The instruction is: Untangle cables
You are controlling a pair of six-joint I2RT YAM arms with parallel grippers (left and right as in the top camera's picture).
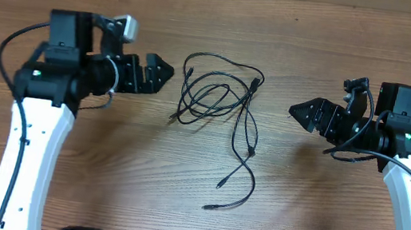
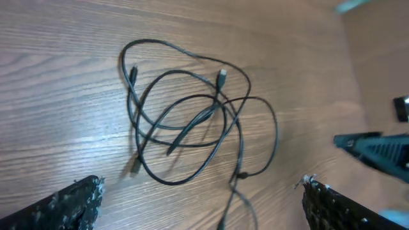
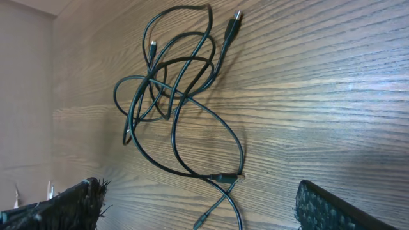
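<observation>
Left gripper (image 1: 161,75) and right gripper (image 1: 306,113) hold their jaws wide; best pinch one outlying cable end of the cables (image 1: 215,100) and draw outward slowly.

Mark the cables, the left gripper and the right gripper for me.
cables (image 2: 222,102), left wrist view, where the cords cross in the tangle.
left gripper (image 1: 165,71), overhead view, midway between its open fingertips.
right gripper (image 1: 296,110), overhead view, midway between its open fingertips.

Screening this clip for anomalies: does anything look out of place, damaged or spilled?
Only the cables stand out: a loose knot of crossing loops mid-table, with two tails trailing toward the robot's side. That is the tangle itself, not a fault. The left gripper and right gripper stand open on either side, touching nothing. No damage or spill shows.
</observation>
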